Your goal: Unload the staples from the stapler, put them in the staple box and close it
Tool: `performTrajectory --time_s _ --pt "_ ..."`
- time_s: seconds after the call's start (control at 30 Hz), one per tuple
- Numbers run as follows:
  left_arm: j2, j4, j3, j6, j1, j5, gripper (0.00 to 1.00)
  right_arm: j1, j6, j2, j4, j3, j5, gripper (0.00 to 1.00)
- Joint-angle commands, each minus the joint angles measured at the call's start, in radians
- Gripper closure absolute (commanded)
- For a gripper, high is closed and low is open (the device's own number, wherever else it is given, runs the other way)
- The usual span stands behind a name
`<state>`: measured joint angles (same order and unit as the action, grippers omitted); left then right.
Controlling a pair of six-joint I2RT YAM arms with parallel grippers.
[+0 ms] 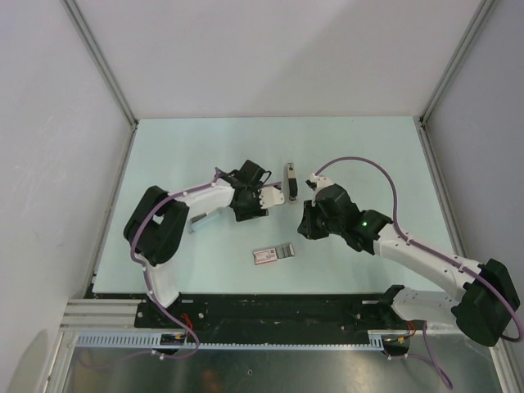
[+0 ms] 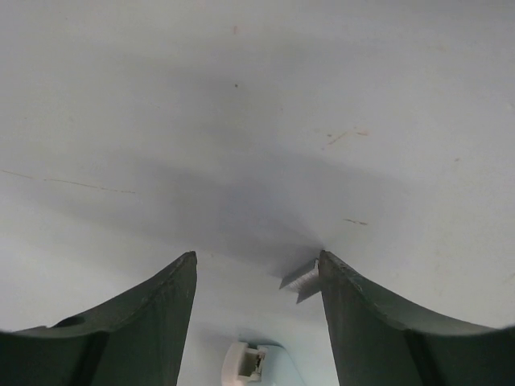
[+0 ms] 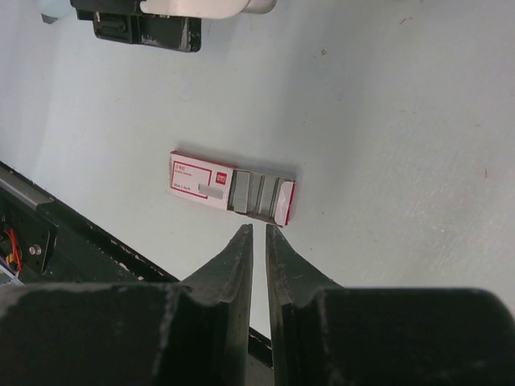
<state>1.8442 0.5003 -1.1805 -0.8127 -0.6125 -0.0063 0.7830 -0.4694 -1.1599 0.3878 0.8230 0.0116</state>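
The stapler, pale blue and white, lies on the table under my left forearm. Its white end shows at the bottom of the left wrist view, between the fingers. My left gripper is open and empty close over the table. A short silvery strip of staples lies on the table against the tip of its right finger. My right gripper hangs above the table with its jaws almost together and nothing between them.
A flat red-and-white staple box with its grey tray slid out lies just ahead of the right fingertips. A small dark-and-white object lies beyond the grippers. The black base rail runs along the near edge.
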Motion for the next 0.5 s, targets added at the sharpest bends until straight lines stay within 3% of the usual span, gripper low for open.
performTrajectory --time_s 0.0,0.47 --pt "0.028 -0.024 -0.035 -0.013 -0.004 -0.038 0.33 -0.005 0.009 0.031 -0.002 -0.002 -0.012 0.84" --pt "0.034 -0.037 -0.064 0.008 0.004 -0.063 0.32 -0.006 0.011 0.036 -0.002 -0.002 -0.012 0.84"
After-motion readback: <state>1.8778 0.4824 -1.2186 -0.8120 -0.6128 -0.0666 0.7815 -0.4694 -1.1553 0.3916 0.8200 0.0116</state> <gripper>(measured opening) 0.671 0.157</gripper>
